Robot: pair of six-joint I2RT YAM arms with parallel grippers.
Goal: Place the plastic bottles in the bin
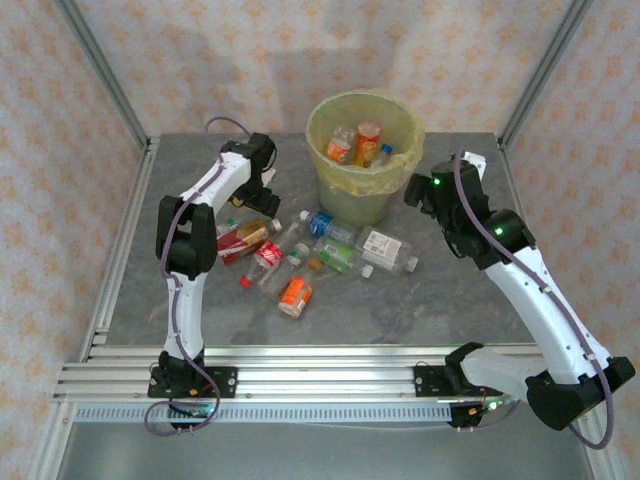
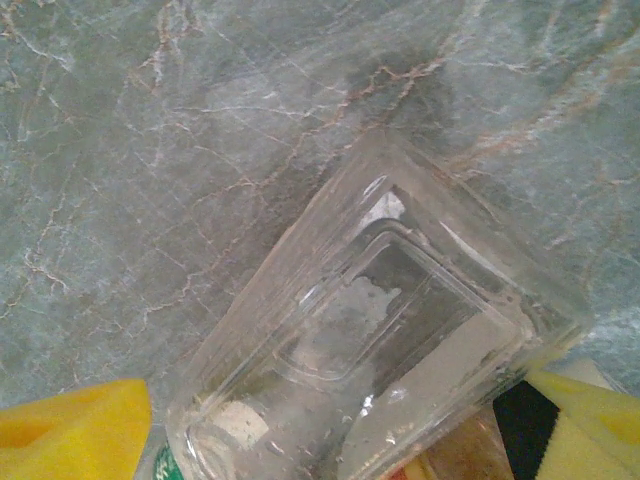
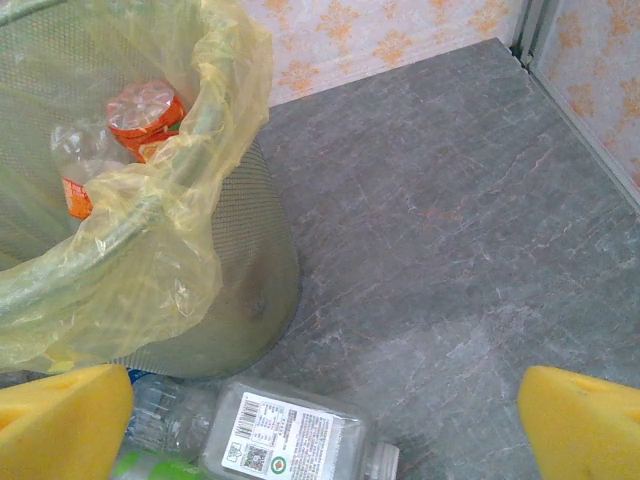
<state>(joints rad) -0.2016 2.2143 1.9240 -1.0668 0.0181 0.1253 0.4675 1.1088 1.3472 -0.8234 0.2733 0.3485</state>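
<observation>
The grey-green tabletop (image 2: 150, 150) reads to me as veined stone, smooth with a dull sheen. The square clear plastic bottle (image 2: 380, 340) on my left wrist feed is glossy, cloudy in patches. The round pale yellow-green bin (image 3: 255, 260) has a fine matt mesh wall; its translucent yellowish plastic bag (image 3: 190, 240) is thin, crinkled, shiny. At six o'clock on my right wrist feed, a flat clear plastic bottle (image 3: 290, 440) carries a matt white paper-like label. The yellow fingers (image 3: 585, 425) look like matt foam.

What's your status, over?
Left tool straddling clear bottle, grip unconfirmed. Right tool open beside bin. Some bottles binned, loose bottles on table.
</observation>
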